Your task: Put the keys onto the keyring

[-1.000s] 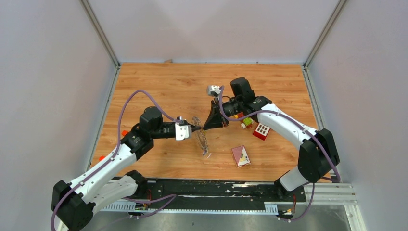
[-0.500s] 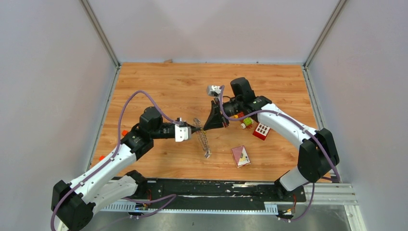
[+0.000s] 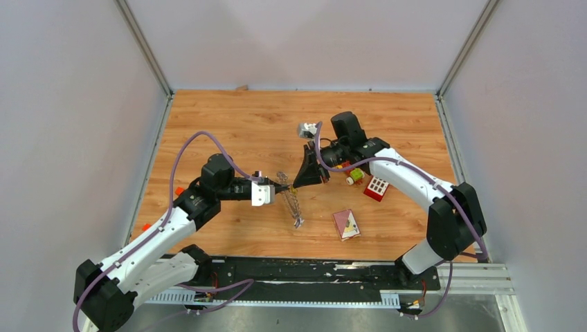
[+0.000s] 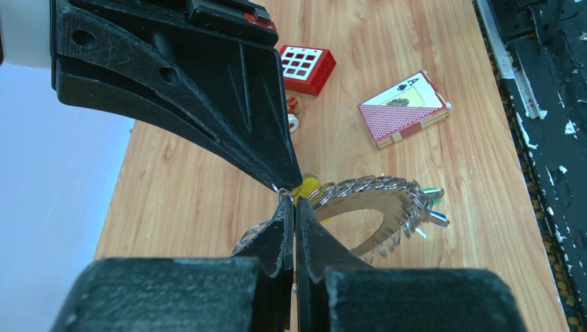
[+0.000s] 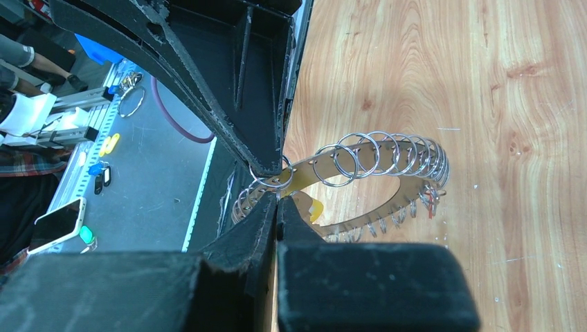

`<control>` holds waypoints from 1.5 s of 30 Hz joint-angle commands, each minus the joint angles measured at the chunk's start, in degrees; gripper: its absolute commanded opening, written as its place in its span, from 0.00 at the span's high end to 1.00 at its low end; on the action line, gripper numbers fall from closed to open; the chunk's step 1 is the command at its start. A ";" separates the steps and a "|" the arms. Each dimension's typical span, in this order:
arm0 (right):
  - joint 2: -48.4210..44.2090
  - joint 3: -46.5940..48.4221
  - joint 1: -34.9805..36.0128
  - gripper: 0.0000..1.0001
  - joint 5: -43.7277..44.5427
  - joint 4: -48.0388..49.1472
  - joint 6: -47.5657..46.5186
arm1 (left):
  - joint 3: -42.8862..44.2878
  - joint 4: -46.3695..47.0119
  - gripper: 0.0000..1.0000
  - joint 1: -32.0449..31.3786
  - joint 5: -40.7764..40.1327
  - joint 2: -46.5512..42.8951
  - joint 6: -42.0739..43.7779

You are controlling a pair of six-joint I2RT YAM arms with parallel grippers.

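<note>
Red-backed card pack is recorded nearest the arm bases on the wooden desk. Just beyond it, the keyring is held on edge. The left tool is fully closed on its upper rim. The right tool, also fully closed, meets it tip to tip beside a yellow tag; it holds the keyring too. A red block lies farther right.

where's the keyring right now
In the top view the keyring stands on edge at mid-table, held where the tips of the left gripper and right gripper meet, with the card pack to its right.
</note>
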 commanded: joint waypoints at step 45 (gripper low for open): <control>2.77 -3.17 -0.11 0.98 -7.25 8.35 1.11 | 0.79 3.19 1.00 0.19 16.06 -2.09 -0.90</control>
